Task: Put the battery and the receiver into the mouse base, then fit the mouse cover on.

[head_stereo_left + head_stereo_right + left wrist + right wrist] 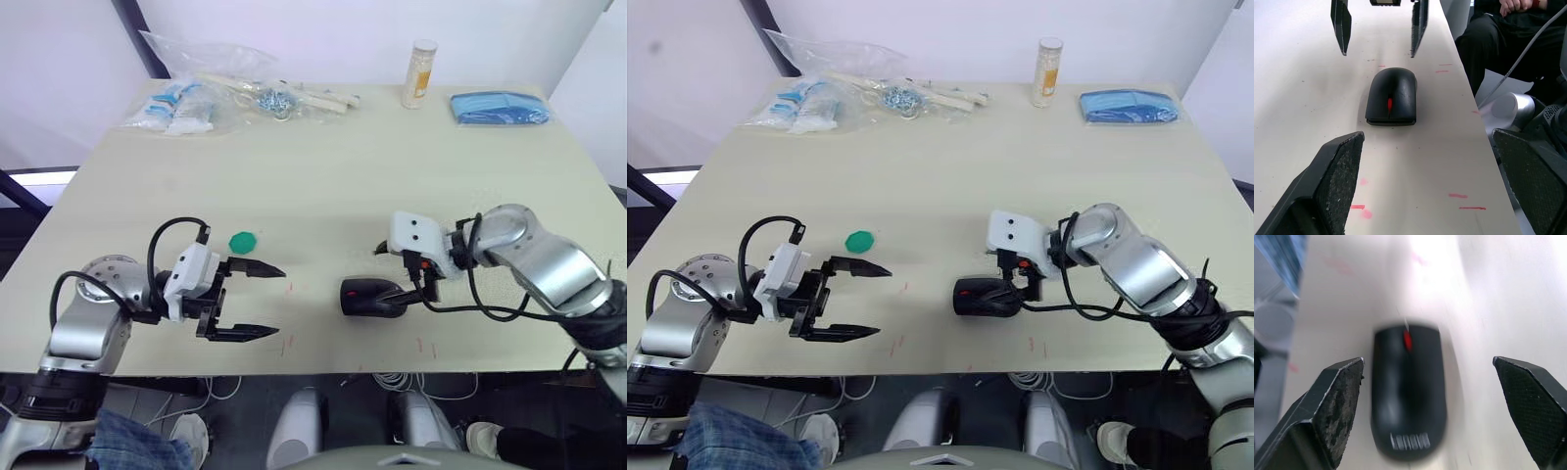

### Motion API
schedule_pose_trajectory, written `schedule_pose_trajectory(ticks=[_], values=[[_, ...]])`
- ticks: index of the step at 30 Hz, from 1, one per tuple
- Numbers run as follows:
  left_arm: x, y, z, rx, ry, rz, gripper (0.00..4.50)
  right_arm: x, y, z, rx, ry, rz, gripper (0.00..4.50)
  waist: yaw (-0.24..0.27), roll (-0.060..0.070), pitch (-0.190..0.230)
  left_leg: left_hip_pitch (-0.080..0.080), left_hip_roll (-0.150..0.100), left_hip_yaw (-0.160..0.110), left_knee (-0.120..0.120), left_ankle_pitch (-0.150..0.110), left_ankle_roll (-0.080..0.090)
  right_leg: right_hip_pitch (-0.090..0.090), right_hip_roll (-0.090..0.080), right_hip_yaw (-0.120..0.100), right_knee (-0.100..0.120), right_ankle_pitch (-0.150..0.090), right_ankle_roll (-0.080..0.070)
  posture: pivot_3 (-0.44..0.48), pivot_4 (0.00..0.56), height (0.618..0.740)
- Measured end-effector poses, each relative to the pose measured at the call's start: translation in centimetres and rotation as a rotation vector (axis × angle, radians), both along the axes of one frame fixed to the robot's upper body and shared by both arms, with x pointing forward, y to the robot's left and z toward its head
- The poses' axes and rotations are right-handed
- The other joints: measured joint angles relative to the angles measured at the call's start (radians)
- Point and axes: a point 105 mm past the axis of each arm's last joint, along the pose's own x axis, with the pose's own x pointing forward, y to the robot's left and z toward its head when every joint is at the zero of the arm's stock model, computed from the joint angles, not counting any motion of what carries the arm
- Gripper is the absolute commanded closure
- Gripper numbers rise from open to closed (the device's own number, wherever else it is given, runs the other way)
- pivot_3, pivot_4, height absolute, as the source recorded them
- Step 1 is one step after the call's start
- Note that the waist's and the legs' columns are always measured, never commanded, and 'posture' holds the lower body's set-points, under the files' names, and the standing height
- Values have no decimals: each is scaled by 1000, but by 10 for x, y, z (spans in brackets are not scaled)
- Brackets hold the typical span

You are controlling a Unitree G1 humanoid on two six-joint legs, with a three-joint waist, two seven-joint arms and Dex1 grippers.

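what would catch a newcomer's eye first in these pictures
Probably the black mouse with its red wheel, cover on, sitting near the table's front edge. The right tool hangs open beside it, and the left tool faces it, open too. A small green disc lies just beyond the left tool.

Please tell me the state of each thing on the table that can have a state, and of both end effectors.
Mouse: cover on, closed, flat on the table.
Left end effector: open, holding nothing.
Right end effector: open, just past the mouse, not gripping it.
Clear tube: upright.
Green disc: lying flat.
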Motion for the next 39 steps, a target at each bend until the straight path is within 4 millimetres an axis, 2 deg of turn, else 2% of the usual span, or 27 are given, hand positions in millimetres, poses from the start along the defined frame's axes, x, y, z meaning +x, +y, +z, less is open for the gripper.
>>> schedule_pose_trajectory(ticks=[1,2,7,10,12,18,29,33,39], values=[[0,0,0,0,1,1,0,0,0,0,2,0,0,1489,0,0,0,0,0,0,0,0,0,0,0,0,0,0,0,0,150,740],[0,1,-1,-1,3,3,0,0,1,-1,8,-5,-2,1708,0,0,0,0,0,0,0,0,0,0,0,0,0,0,0,0,150,740],[0,0,-1,-4,5,2,0,0,17,-1,59,-8,4,1769,-2,0,0,0,0,0,0,0,0,0,0,0,1,0,0,0,150,740],[0,0,-1,-4,6,3,0,-1,27,-5,73,-3,10,2676,-1,-1,0,0,0,0,0,0,0,0,0,0,1,0,0,0,150,740],[0,0,-1,-4,5,3,0,-2,32,-9,74,8,16,3580,-1,0,0,0,0,0,0,0,0,0,0,0,1,0,0,0,150,740],[0,1,-2,-4,8,4,0,0,37,-14,70,19,3,3580,-1,0,0,0,0,0,0,0,0,0,0,0,1,0,0,0,150,740],[-1,1,-4,-4,15,6,0,3,40,-40,-52,60,-34,3580,-1,0,0,0,0,0,0,0,0,0,0,0,1,0,0,0,150,740],[-1,1,-4,-4,16,7,0,4,36,-43,-116,50,-47,3580,0,1,1,0,0,-1,0,0,0,0,0,-1,1,0,0,0,150,740],[-1,1,-4,-5,14,12,0,3,38,-43,-112,34,-50,3580,0,1,1,0,0,-1,0,0,0,0,0,-1,1,0,0,0,150,740]])
